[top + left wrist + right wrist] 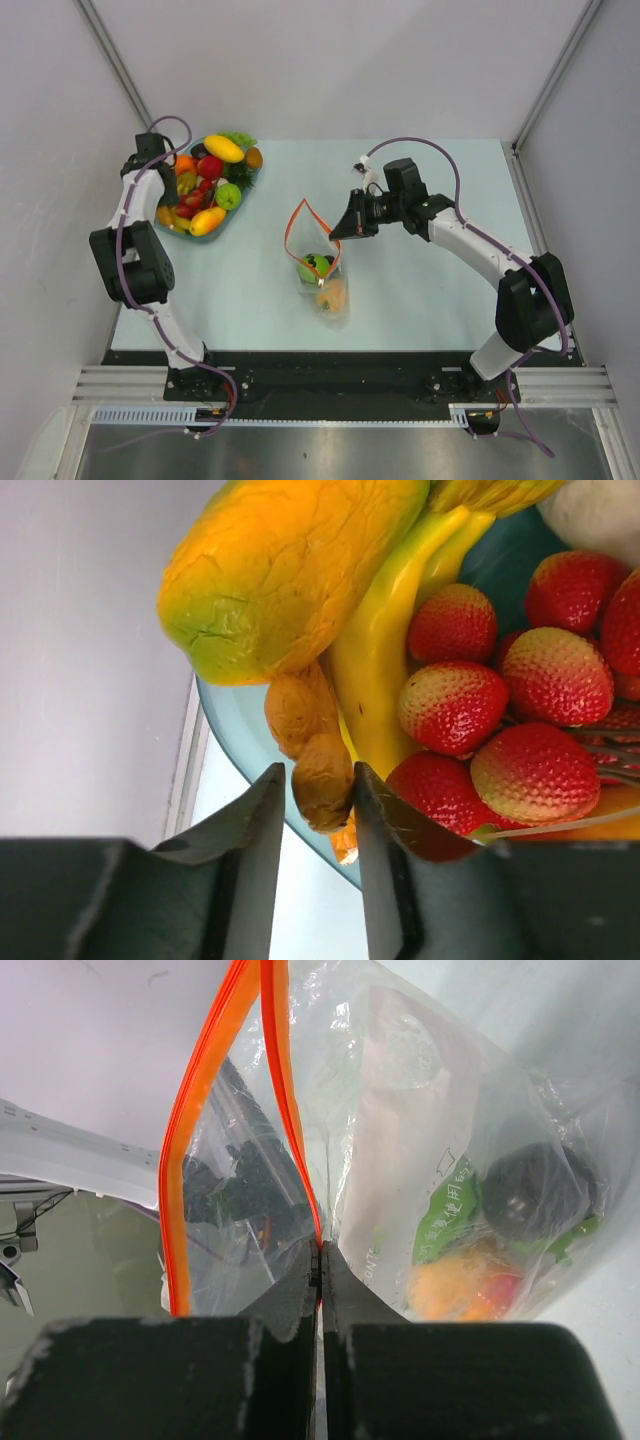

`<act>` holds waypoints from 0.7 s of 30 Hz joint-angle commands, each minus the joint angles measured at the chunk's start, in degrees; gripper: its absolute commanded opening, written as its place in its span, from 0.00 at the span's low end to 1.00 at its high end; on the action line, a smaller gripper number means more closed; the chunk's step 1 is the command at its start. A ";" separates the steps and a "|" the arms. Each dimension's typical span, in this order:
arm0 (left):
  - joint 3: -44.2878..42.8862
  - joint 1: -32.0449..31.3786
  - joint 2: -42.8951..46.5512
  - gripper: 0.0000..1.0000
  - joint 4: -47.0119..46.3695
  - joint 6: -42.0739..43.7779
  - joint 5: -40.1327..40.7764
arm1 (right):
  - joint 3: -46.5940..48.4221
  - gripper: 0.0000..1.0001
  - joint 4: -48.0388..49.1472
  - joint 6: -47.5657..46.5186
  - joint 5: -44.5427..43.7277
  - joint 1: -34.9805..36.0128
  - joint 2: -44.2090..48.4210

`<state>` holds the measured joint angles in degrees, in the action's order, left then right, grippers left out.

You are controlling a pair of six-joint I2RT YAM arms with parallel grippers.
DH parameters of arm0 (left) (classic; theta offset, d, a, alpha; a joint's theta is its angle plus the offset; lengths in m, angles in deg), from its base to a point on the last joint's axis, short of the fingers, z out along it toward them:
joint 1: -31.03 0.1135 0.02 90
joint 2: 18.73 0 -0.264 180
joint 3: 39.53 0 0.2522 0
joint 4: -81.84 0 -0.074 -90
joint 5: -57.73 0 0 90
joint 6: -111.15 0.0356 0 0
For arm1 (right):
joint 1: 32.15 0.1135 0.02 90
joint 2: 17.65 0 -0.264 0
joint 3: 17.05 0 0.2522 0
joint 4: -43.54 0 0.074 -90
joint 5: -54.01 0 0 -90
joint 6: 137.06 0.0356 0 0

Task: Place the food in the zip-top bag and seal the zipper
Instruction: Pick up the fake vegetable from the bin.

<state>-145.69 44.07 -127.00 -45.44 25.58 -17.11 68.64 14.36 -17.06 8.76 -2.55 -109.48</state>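
Zip-top bag (306, 238) holds food (316, 267); R fingers (288, 1305) clamp zipper (177, 1210), L fingers (250, 830) close on dish (235, 730) food.

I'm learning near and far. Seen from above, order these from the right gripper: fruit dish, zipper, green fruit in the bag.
1. zipper, pinched by the right gripper.
2. green fruit, inside the bag.
3. fruit dish, far left.

You get bright, even light; glare flecks the zip-top bag (400, 1050), and wrist views blur toward 6 o'clock.
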 commanded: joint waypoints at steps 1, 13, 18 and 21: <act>-4.62 -0.29 -0.01 0.33 2.25 -0.56 1.46 | 0.59 0.00 1.97 0.24 1.13 -0.16 -0.19; -13.06 -0.65 2.53 0.00 16.92 -5.57 -5.22 | 0.15 0.00 2.85 0.85 1.39 -0.16 0.07; -15.17 -0.65 5.86 0.00 20.71 -5.92 -7.24 | -0.11 0.00 2.85 0.68 1.13 -0.25 0.69; -16.49 -1.17 8.59 0.00 22.82 -5.83 -9.35 | -0.29 0.00 2.94 0.76 1.04 -0.25 0.87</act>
<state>-157.91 43.78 -125.73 -26.84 21.07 -23.04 68.53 15.17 -16.63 9.33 -2.63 -109.64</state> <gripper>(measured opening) 0.077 0.009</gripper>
